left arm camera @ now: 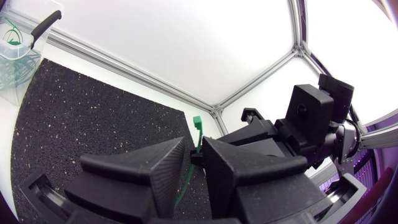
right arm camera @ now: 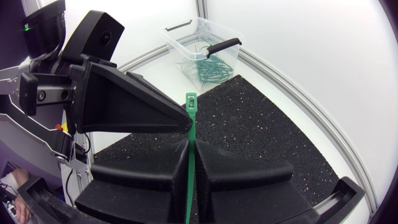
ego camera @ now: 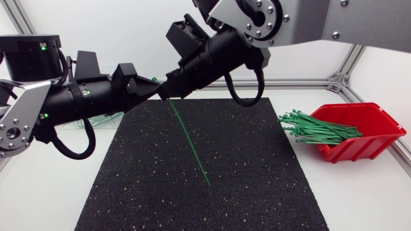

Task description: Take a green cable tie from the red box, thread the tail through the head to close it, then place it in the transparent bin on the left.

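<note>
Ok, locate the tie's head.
Right wrist view: the head pokes out ahead of the right gripper, which is shut on the cable tie, beside the tip of the left gripper.

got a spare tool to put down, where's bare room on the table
Free: the black mat's near half, on both sides of the cable tie, and the white table in front of the red box. Crowded: the mat's far edge, where left end effector and right end effector meet, and around the transparent bin.
</note>
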